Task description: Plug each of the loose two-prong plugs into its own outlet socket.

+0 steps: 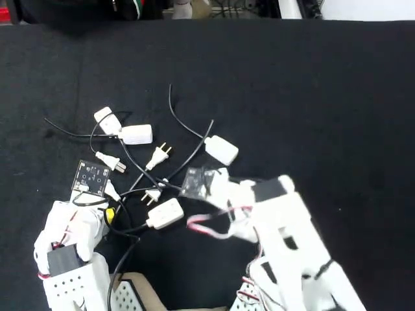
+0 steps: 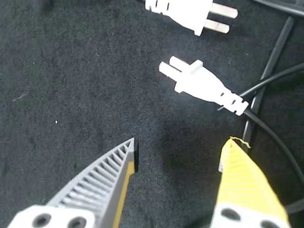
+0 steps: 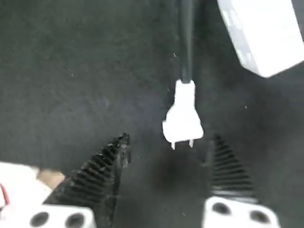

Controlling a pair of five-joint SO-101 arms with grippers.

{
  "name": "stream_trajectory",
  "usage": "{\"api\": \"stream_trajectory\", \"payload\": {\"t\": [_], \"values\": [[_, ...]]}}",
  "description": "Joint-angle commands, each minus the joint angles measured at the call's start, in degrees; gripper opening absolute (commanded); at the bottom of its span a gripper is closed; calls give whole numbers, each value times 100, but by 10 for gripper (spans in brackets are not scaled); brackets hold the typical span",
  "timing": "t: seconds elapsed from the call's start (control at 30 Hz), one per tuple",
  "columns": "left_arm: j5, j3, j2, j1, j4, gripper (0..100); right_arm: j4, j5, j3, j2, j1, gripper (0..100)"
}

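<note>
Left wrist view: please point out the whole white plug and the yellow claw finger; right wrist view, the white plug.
Whole white plug [image 2: 202, 85], left wrist view, body behind prongs.
Yellow claw finger [image 2: 247, 183], left wrist view, flat face.
White plug [image 3: 183, 118], right wrist view, body.

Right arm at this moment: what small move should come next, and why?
Probably lower the right pincer and shut it on the white plug: its fingers stand open on either side of the plug's prongs, and the plug lies loose on the black cloth.

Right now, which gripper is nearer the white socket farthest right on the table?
Right. The right gripper sits close beside the socket; the left gripper is well off to its left, beyond the loose plugs.
</note>
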Motion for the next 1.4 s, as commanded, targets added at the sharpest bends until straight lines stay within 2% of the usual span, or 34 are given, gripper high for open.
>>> {"api": "stream_trajectory", "payload": {"t": [0.0,0.1,0.23,0.57,0.63,0.83,0.9,1.03,1.1,1.23,1.37], "values": [[-44,31,-18,84,35,285,-563,-448,497,-426,-308,172],[-44,31,-18,84,35,285,-1037,-475,637,-286,-193,191],[-44,31,-18,84,35,285,-1591,-422,558,251,360,202],[-44,31,-18,84,35,285,-2251,-202,-233,1991,897,201],[-44,31,-18,84,35,285,-2215,-202,-488,2185,923,191],[-44,31,-18,84,35,285,-1547,-202,-884,2114,668,50],[-44,31,-18,84,35,285,-1178,-193,-963,1947,510,87],[-44,31,-18,84,35,285,-545,-176,-1297,1604,431,256],[-44,31,-18,84,35,285,-202,88,-1481,1525,431,286],[-44,31,-18,84,35,285,149,492,-1807,1534,510,237],[-44,31,-18,84,35,285,-97,536,-1789,1596,527,163]]}}
